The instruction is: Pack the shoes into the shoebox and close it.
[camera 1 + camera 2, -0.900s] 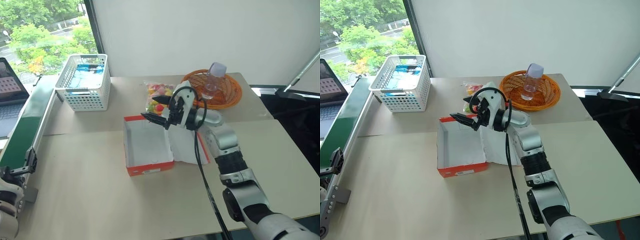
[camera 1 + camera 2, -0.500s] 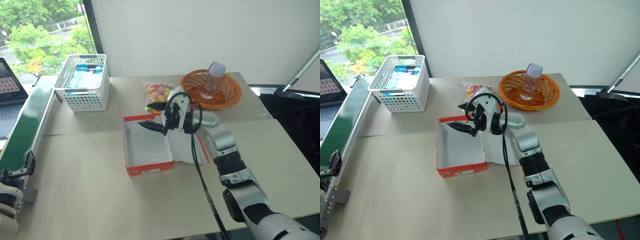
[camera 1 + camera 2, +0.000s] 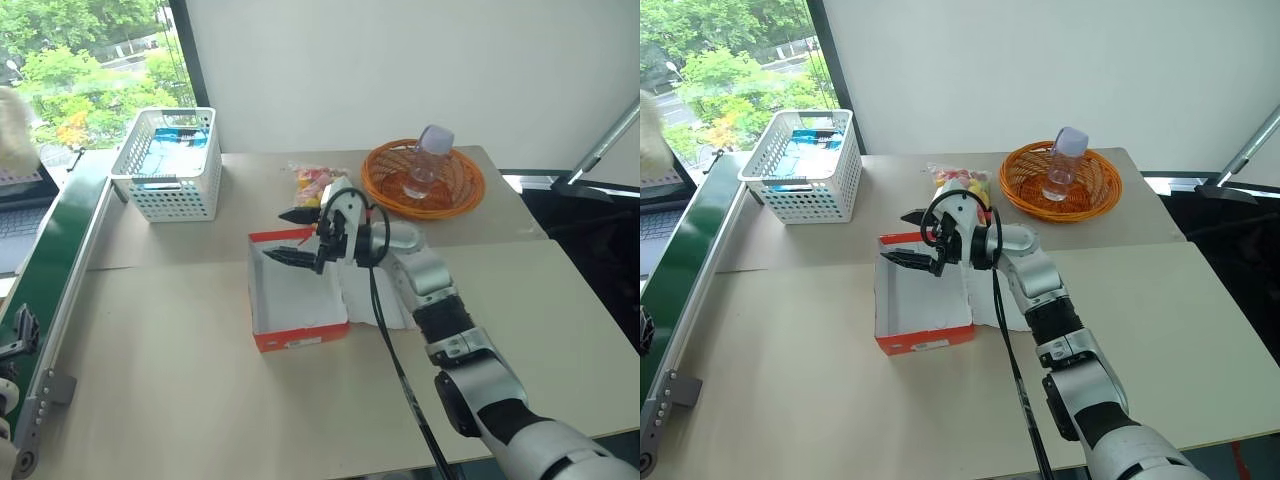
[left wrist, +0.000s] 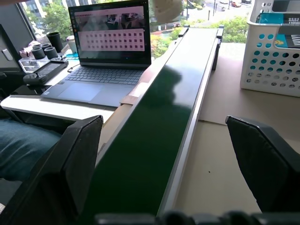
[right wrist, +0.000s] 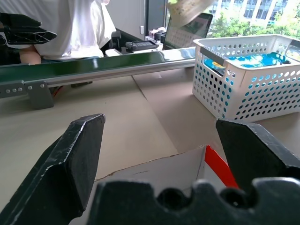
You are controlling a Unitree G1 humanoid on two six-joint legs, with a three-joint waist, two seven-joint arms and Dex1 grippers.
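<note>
The red-orange shoebox (image 3: pixel 297 295) lies open on the table, white inside and with nothing in it. Its lid (image 3: pixel 357 292) is folded flat to the right, under my right arm. My right gripper (image 3: pixel 275 236) hovers open over the box's far end, pointing left; its wrist view looks past the box's corner (image 5: pixel 216 166). One cream knit shoe (image 5: pixel 186 9) hangs in the air at the far left, above the laptop, also seen as the shoe (image 3: pixel 12 128). My left gripper (image 4: pixel 164 164) is open and holds nothing, raised above the green rail.
A long green rail (image 3: pixel 52 245) runs along the table's left edge, with a laptop (image 4: pixel 111 47) beyond it. A white lattice basket (image 3: pixel 168 165) stands at the back left, a candy bag (image 3: pixel 314 184) and an orange wire basket (image 3: pixel 425 185) holding a bottle behind the box. A person in white (image 5: pixel 89 23) sits left.
My right gripper has moved slightly left, still above the box's far end. The cream shoe has come into view at the far left. My left arm has drawn back leftward.
</note>
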